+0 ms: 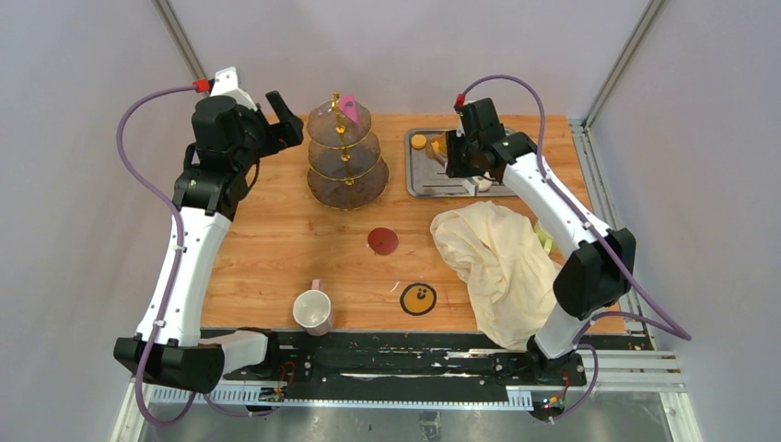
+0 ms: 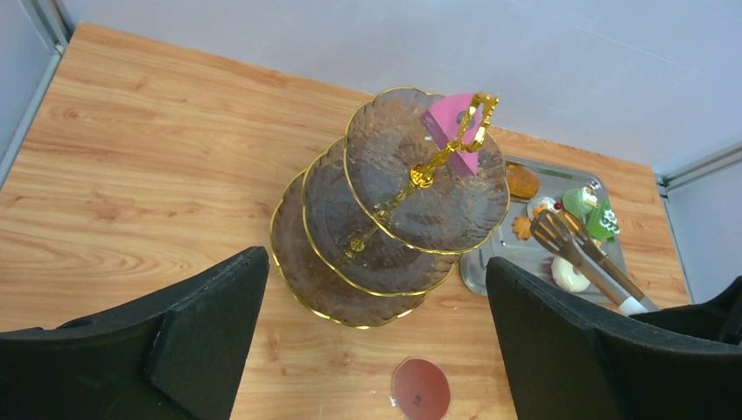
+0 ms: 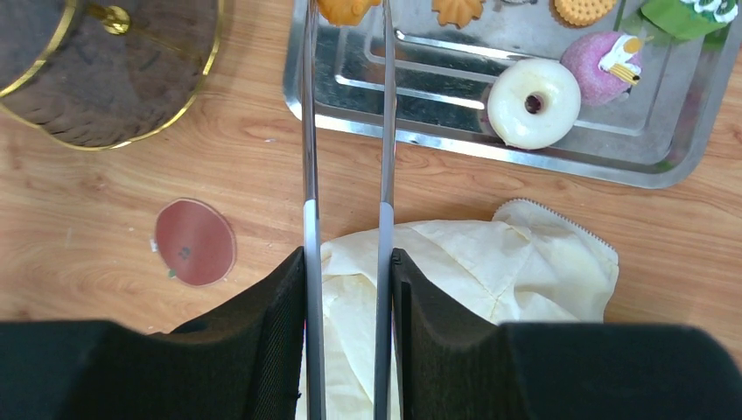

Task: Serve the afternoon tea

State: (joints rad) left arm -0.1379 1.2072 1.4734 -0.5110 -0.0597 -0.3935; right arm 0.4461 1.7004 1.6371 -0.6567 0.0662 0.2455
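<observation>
Your left gripper (image 2: 374,271) hangs above the worktop (image 1: 276,239), left of the three-tier stand (image 1: 345,157), its jaws released wide with nothing between them. Your right gripper (image 3: 347,262) is over the cream cloth (image 3: 490,262), jaws clenched on the handle end of a pair of tongs (image 3: 308,140). The tongs reach out over the near rim of the steel tray (image 3: 455,144). An orange cake (image 3: 346,9) sits between their two arms at the top edge of your right wrist view; you cannot tell from here whether the tips pinch it.

The stand is upright at the back of the worktop, just left of the tray, with a pink slice (image 2: 451,131) on its top tier. The white donut (image 3: 534,102) lies in the tray beside a pink cake (image 3: 604,57). A green cake (image 2: 591,214) sits in the tray too.

One mug (image 1: 313,310) stands upright near the front edge. A red coaster (image 1: 382,241) and a yellow coaster (image 1: 418,298) lie between the mug and the cloth.
</observation>
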